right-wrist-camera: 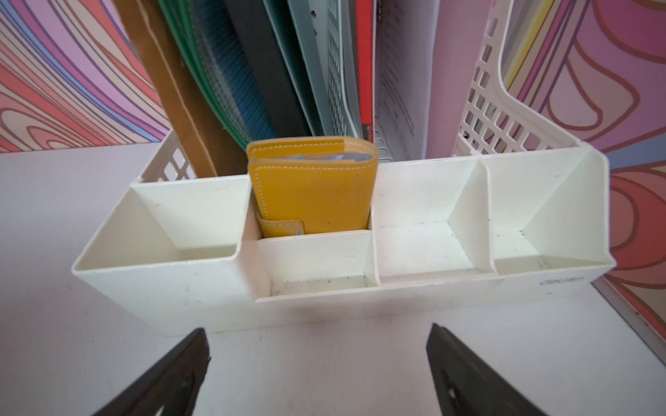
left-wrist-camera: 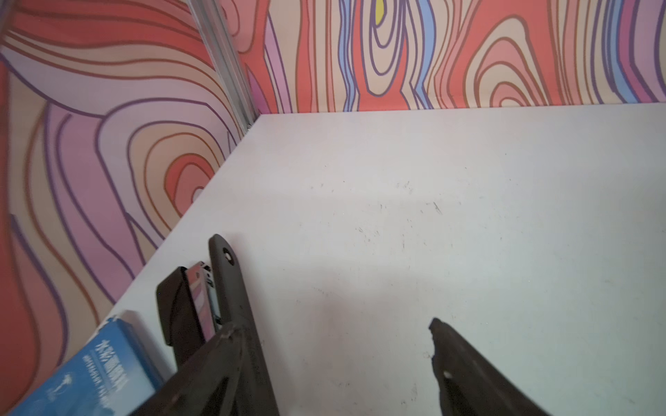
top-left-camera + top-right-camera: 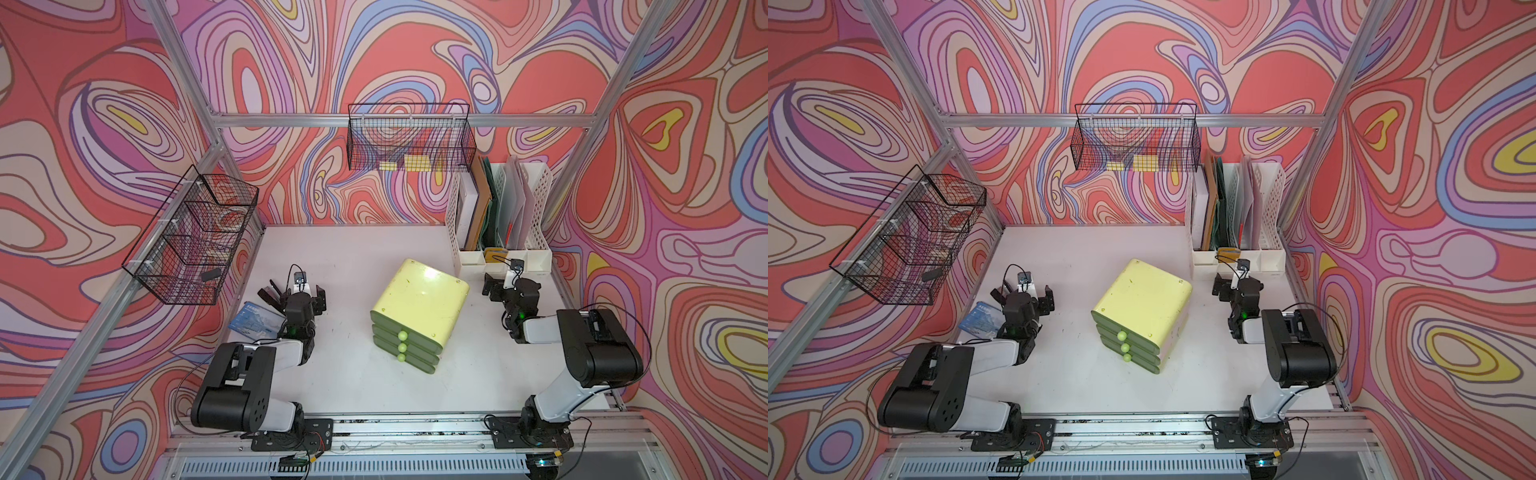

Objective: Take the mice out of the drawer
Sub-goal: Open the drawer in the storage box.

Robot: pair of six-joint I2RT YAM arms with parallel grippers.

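I was at the opening step. The green drawer unit (image 3: 422,301) stood in the middle of the table (image 3: 353,386) with all three drawers shut. No mice were visible, so I judged they lay inside. My left gripper (image 2: 326,284) and right gripper (image 1: 317,331) both had the fingers spread, holding nothing. Next I needed to pinch one round knob (image 3: 401,334) and pull straight.
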